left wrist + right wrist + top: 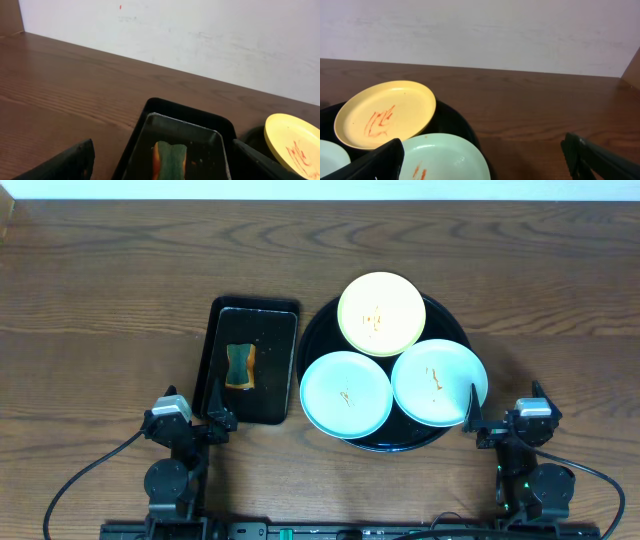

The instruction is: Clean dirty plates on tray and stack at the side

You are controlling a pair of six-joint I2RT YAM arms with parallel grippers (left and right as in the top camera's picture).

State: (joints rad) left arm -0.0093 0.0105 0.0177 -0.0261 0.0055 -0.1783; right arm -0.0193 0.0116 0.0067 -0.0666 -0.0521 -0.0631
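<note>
On the round tray (395,440), one plate (381,313) sits at twelve o'clock, a second plate (346,393) at seven, a third plate (438,382) at four. At its nine o'clock lies a smaller tray (272,370) holding a sponge (240,367).

Dark-brown wood-grain desk (100,300) is filling the overhead view, with the grain running left to right. Pale off-white wall (210,35) is rising straight from the desk's far edge. It is showing in both wrist views and as a thin light strip along the top of the overhead view. Wall is carrying faint grey scuffs and one tiny red speck (120,7) high up in the left wrist view. Brown panel (10,17) is meeting the wall at the far left corner. Light is falling soft and even, and the desk is giving back a dull sheen.
</note>
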